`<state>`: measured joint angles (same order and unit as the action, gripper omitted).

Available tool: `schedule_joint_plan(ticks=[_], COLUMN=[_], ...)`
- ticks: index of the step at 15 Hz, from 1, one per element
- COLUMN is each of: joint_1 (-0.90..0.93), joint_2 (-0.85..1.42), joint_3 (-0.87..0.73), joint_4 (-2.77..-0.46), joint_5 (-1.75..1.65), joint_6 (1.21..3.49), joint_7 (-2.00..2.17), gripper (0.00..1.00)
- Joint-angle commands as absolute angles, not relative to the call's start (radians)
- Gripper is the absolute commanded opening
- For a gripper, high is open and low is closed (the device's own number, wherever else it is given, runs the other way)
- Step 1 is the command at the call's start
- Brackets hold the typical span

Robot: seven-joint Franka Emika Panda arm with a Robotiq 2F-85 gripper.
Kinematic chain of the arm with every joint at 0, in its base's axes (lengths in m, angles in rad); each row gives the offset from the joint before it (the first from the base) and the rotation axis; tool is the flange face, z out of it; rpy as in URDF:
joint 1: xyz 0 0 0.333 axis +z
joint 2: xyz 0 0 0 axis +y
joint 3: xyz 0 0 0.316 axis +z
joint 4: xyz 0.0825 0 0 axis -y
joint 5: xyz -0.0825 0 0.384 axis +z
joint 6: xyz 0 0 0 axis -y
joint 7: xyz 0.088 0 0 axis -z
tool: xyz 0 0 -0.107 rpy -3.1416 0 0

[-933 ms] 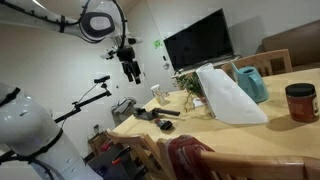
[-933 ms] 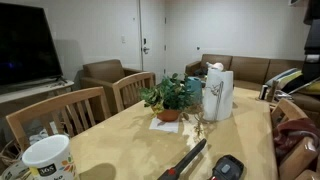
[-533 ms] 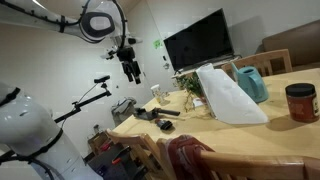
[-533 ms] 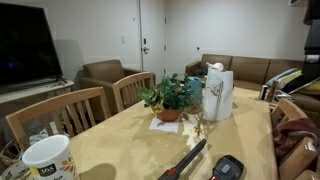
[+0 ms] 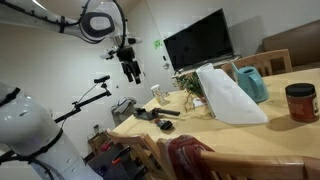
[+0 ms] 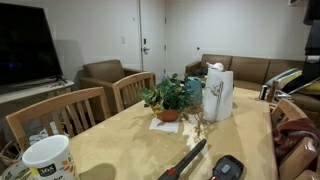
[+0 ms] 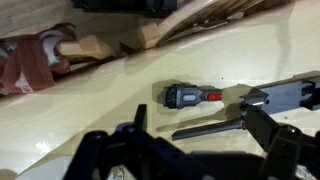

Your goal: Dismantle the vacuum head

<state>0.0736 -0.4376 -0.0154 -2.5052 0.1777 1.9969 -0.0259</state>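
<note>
reach not yet begun: gripper [image 5: 131, 71] hangs high, jaws spread, empty. head [image 7: 212, 128] – i think – lies at 4 o'clock in wrist view; next, descend and clamp it.

Some text can be read; the label [image 6: 46, 171] on the white cup [image 6: 45, 153] says '365'.

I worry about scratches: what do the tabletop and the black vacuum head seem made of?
Tabletop: likely wood or laminate, pale cream, smooth, with a faint sheen. Vacuum head: probably moulded plastic, black, matt, no glint; blur leaves it open.
</note>
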Motion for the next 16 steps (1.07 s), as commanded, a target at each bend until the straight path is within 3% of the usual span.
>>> schedule_joint_plan(ticks=[1,14,15,16], joint_1=[0.082,0.194,0.192,0.183], joint_2=[-0.433,-0.371,-0.363,-0.351], joint_3=[0.025,0.078,0.079,0.084], joint_4=[-2.486,-2.475,-2.471,-2.462], joint_5=[0.097,-0.147,-0.156,-0.164], joint_6=[1.985,2.103,2.105,2.094], joint_7=[-0.100,-0.496,-0.501,-0.482], gripper=[1.00,1.00,0.95,0.72])
